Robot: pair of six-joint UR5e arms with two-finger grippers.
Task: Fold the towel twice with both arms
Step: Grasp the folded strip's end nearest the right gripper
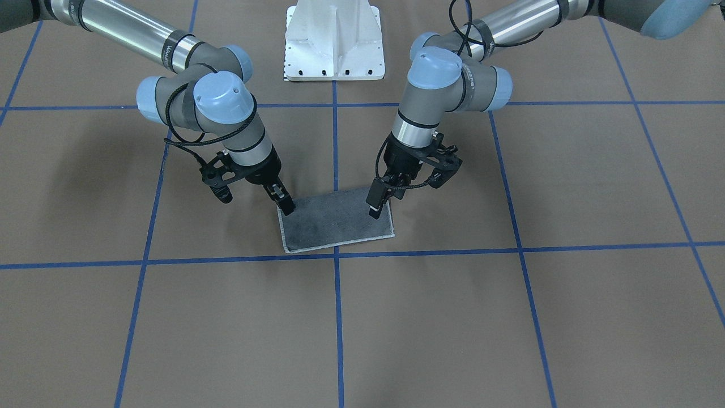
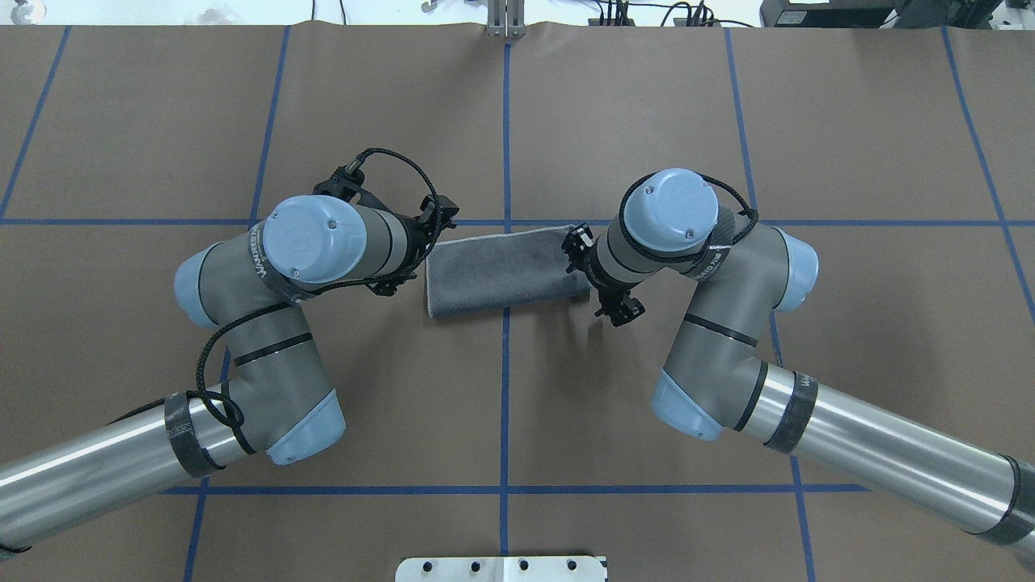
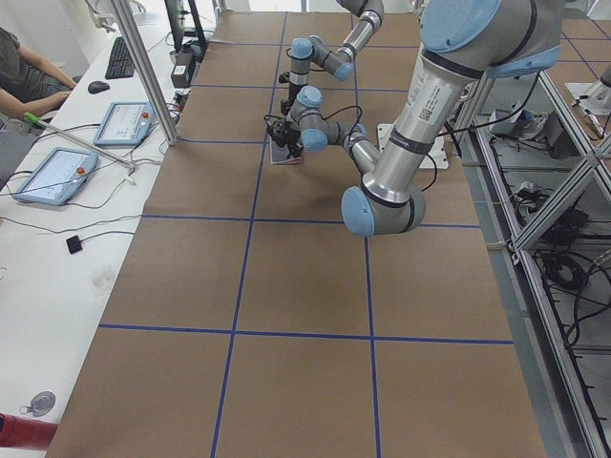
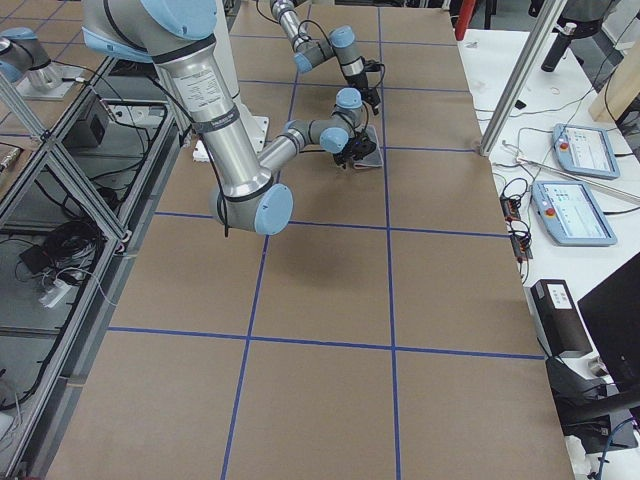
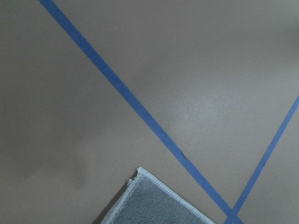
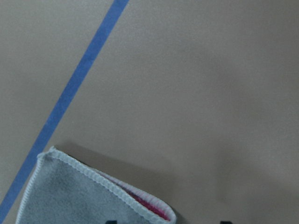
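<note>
The towel (image 1: 335, 222) lies flat on the brown table, folded into a rectangle with its dark grey face up and its light stitched edging showing. It also shows at the centre of the overhead view (image 2: 503, 271). My right gripper (image 1: 285, 203) hangs low over one short end and my left gripper (image 1: 385, 203) over the other. Both are open and neither holds cloth. The right wrist view shows a towel corner (image 6: 79, 196) with a pink inner layer (image 6: 152, 206) peeking out. A flat grey towel corner (image 5: 154, 205) shows in the left wrist view.
Blue tape lines (image 1: 336, 141) cross the table in a grid. The white pedestal base (image 1: 334, 39) stands behind the towel. In the exterior left view a person (image 3: 24, 67) sits at a side desk with tablets (image 3: 48, 176) and cables.
</note>
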